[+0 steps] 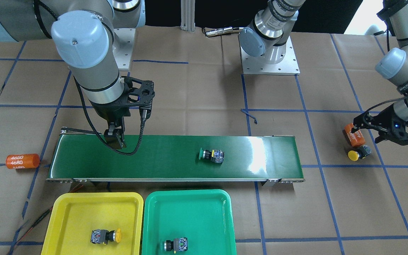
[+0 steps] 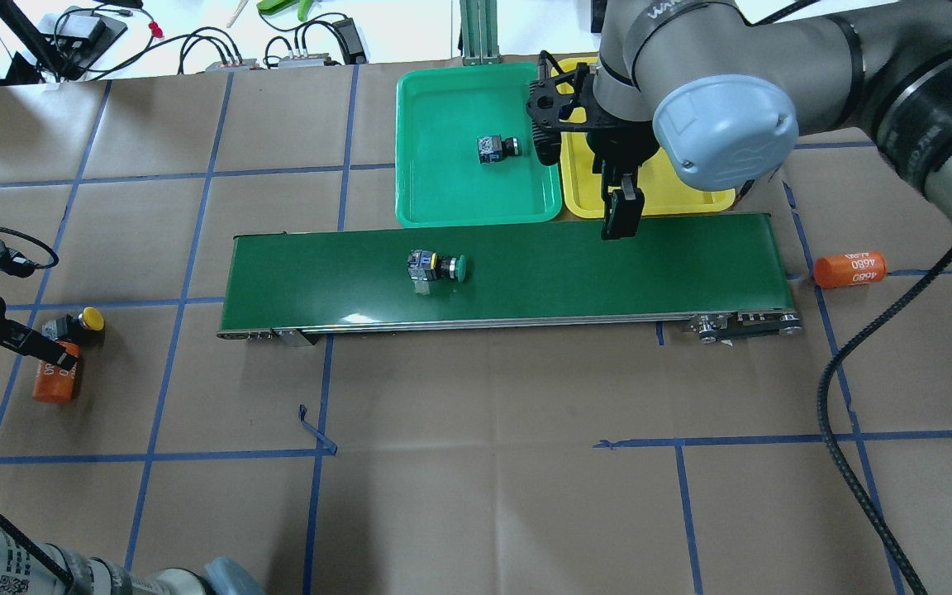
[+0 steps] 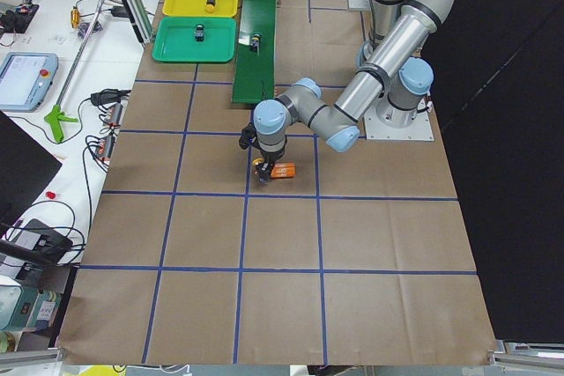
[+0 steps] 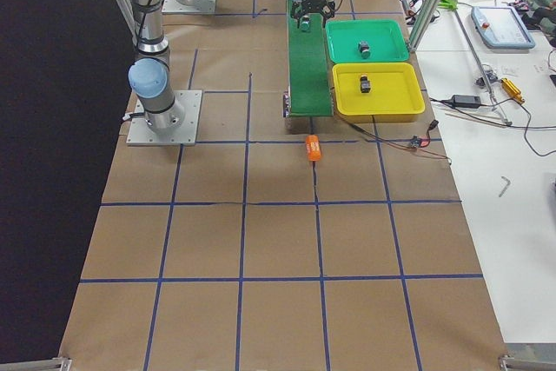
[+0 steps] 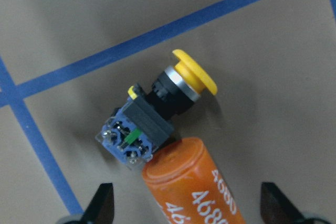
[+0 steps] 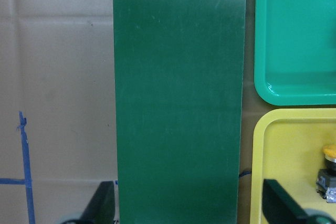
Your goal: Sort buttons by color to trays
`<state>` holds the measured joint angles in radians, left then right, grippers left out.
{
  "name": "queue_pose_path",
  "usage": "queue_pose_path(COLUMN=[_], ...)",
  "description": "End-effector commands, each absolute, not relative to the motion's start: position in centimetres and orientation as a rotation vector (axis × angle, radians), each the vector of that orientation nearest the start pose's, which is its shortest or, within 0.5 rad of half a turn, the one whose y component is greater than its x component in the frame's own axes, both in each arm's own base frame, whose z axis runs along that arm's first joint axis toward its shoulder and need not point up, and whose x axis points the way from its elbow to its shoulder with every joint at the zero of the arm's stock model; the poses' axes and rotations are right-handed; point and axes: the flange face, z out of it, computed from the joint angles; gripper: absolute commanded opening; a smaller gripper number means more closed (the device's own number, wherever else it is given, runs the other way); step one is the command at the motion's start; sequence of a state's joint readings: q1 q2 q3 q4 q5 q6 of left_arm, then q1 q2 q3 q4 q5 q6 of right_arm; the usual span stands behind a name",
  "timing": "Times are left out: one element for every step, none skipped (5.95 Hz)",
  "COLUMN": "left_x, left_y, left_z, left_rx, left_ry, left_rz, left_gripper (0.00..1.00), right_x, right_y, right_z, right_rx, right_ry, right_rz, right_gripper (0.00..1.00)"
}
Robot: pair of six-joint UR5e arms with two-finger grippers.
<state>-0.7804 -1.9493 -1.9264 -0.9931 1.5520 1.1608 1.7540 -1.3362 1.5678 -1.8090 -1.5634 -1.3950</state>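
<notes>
one green-capped button (image 1: 211, 155), blocky body

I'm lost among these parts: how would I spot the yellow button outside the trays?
From the long green conveyor belt, look past its end toward the left gripper. The yellow-capped button lies on paper against an orange 4680 cylinder; its twin sits in the yellow tray.

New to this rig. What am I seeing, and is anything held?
Two robot arms at a table, each ending in a two-finger hand. Cameras: one facing the robot, one over its shoulders, one at each table end, one per wrist. A green button lies on the conveyor belt; the yellow tray and green tray each hold a matching button. The left hand is open over another yellow button beside an orange cylinder. The right hand is open above the belt. Nothing is held.
</notes>
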Motion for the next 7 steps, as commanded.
queue_pose_path(left_x=[28.3, 28.5, 28.6, 28.8, 28.9, 28.9, 26.2], left_y=[-46.8, -47.0, -47.2, -47.3, -48.1, -49.2, -51.3], left_z=[16.5, 16.4, 17.2, 17.8, 19.2, 22.3, 25.3], left_rx=[0.590, 0.603, 0.601, 0.613, 0.633, 0.685, 0.924], left_ry=[3.254, 3.250, 3.239, 3.216, 3.202, 3.203, 3.136], left_rz=[0.161, 0.164, 0.153, 0.167, 0.168, 0.179, 0.162], left_gripper=[0.95, 0.59, 0.36, 0.22, 0.20, 0.20, 0.20], right_x=[24.3, 24.4, 25.4, 28.0, 30.7, 31.1, 31.0], right_y=[-54.8, -54.7, -55.3, -55.5, -55.3, -55.8, -55.3], right_z=[38.4, 38.2, 36.1, 34.5, 32.0, 29.7, 27.8], right_rx=[-2.233, -2.231, -2.160, -2.119, -2.102, -2.093, -2.084], right_ry=[2.213, 2.207, 2.203, 2.252, 2.259, 2.251, 2.247], right_rz=[-0.027, -0.023, -0.026, -0.056, -0.038, -0.007, 0.022], right_gripper=[1.00, 1.00, 1.00, 1.00, 1.00, 1.00, 1.00])
